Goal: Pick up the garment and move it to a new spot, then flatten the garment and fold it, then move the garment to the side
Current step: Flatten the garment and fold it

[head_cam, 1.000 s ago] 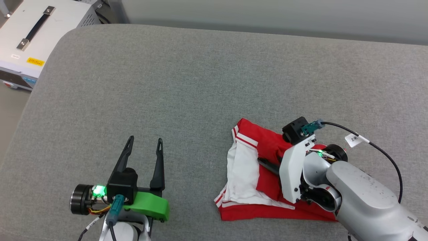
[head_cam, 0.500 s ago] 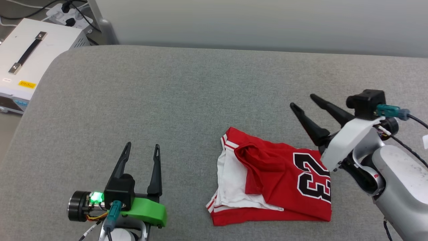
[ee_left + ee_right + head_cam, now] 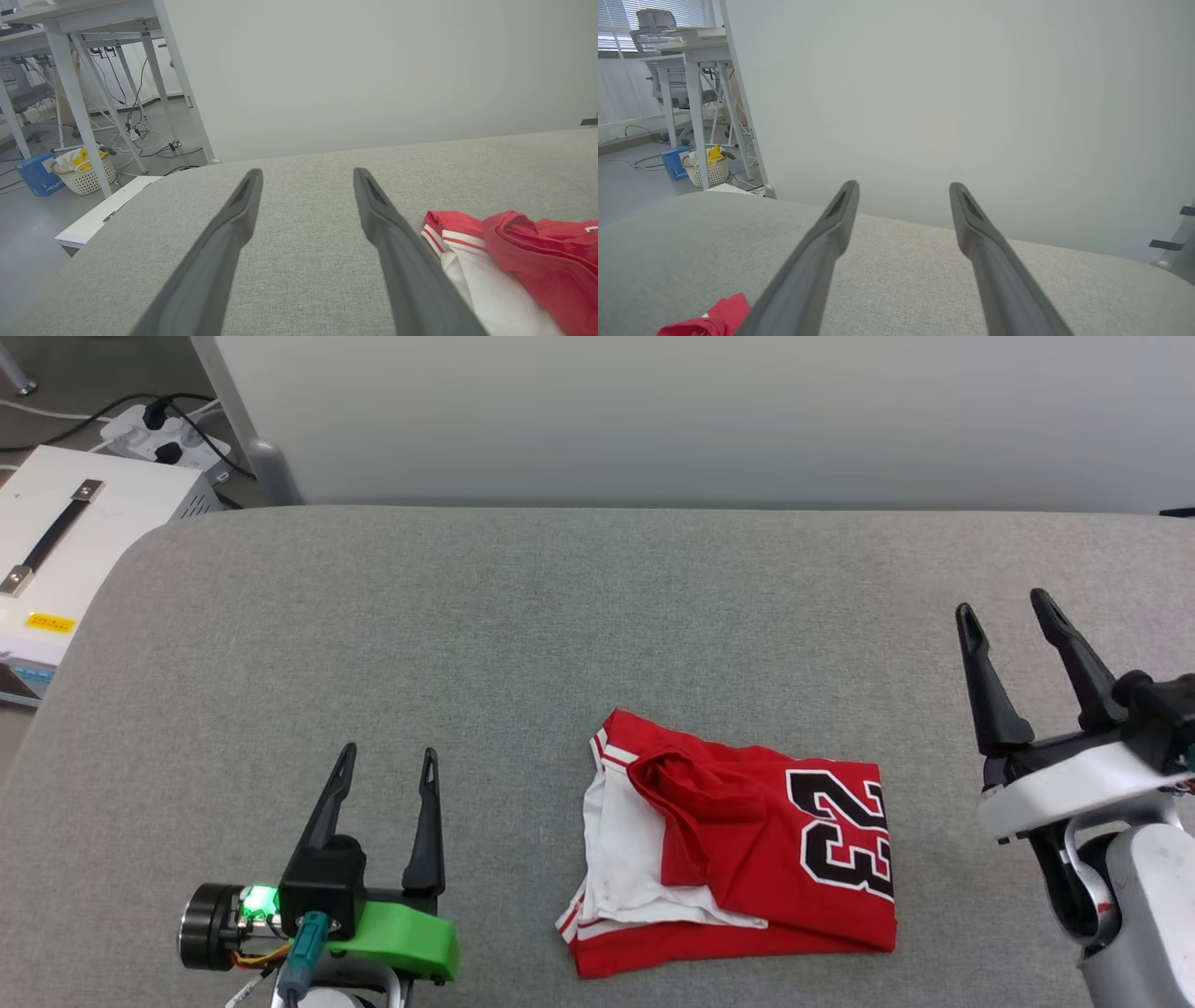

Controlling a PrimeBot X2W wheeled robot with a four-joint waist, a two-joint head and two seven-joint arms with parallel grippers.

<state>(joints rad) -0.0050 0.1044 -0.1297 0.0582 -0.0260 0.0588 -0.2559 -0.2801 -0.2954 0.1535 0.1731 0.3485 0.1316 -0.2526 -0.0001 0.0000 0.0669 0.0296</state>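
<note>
Two claws hung over the bench [image 3: 467,616], a broad pad covered in coarse grey woven cloth with a rounded far-left corner. The left claw [image 3: 388,750] sat low on the robot's left. Its long, dark, tapering fingers [image 3: 428,821] stood apart with nothing between them, above a green plastic block [image 3: 401,938]. The right claw [image 3: 1002,602] sat at the right edge on a white bracket [image 3: 1064,789], its fingers likewise spread and empty.

Between them, clear of both, the garment [image 3: 747,859] lay flat on the bench, right of the middle and near the front edge. It was folded into a rough rectangle of smooth red jersey. A black, white-outlined "23" lay sideways on the top face toward its right end. At its left end showed a white sleeve with red-and-white striped trim, with a rumpled red fold bunched beside it.

From the left wrist, the left claw [image 3: 307,171] pointed across bare cloth, the garment [image 3: 514,252] just right of the right-hand finger. From the right wrist, the right claw [image 3: 903,184] pointed at a plain pale wall [image 3: 948,93], a red scrap of the garment [image 3: 714,319] at lower left.

Beyond the bench's left corner stood a white metal box [image 3: 65,523] with a black strap handle.
</note>
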